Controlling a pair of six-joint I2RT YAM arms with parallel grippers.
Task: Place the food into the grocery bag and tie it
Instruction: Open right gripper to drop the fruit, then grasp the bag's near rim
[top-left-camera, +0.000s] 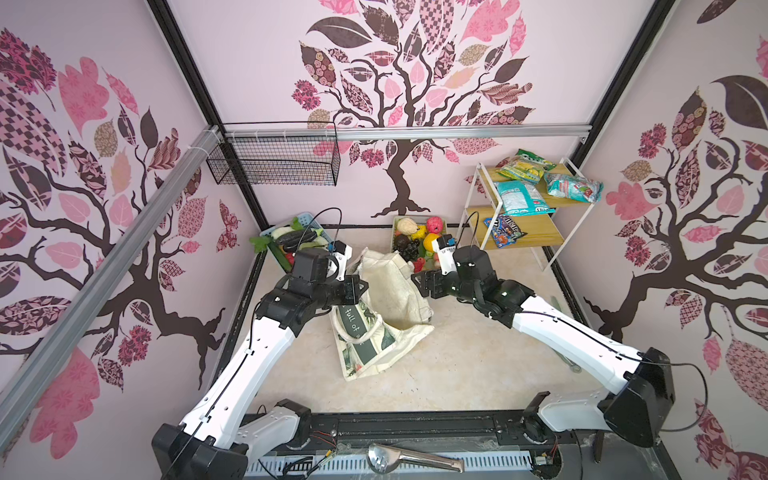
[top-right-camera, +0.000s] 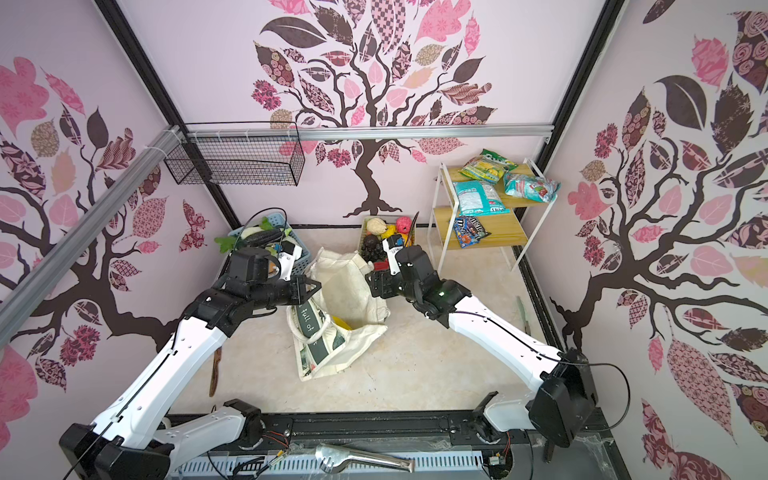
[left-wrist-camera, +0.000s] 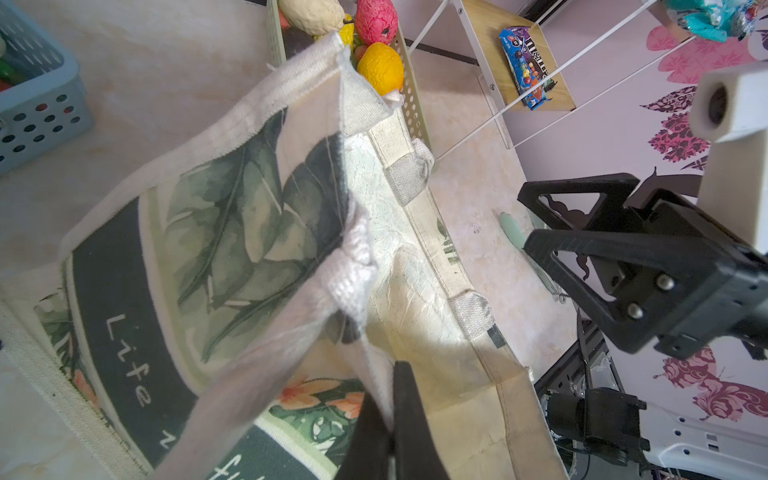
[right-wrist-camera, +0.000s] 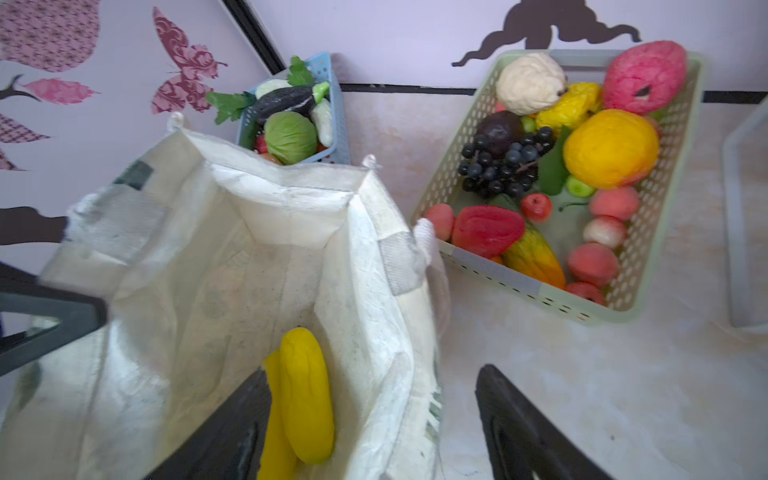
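Note:
The cream grocery bag (top-left-camera: 386, 299) (top-right-camera: 345, 291) stands open in the middle of the table, its dark "full of art" panel toward the front. My left gripper (top-left-camera: 360, 286) (left-wrist-camera: 392, 374) is shut on the bag's rim fabric (left-wrist-camera: 365, 266) and holds that side up. My right gripper (top-left-camera: 415, 278) (right-wrist-camera: 374, 374) is open and straddles the bag's opposite wall (right-wrist-camera: 374, 291), one finger inside and one outside. A yellow oblong fruit (right-wrist-camera: 305, 395) (top-right-camera: 343, 322) lies inside the bag beside the inner finger. More food fills two baskets behind the bag.
A pale green basket (top-left-camera: 419, 237) (right-wrist-camera: 540, 291) of toy fruit stands just behind the right gripper. A blue basket (top-left-camera: 291, 237) (right-wrist-camera: 336, 124) of vegetables is at the back left. A shelf (top-left-camera: 523, 232) with snack packets stands at the back right. Metal tongs (top-left-camera: 415, 457) lie on the front rail.

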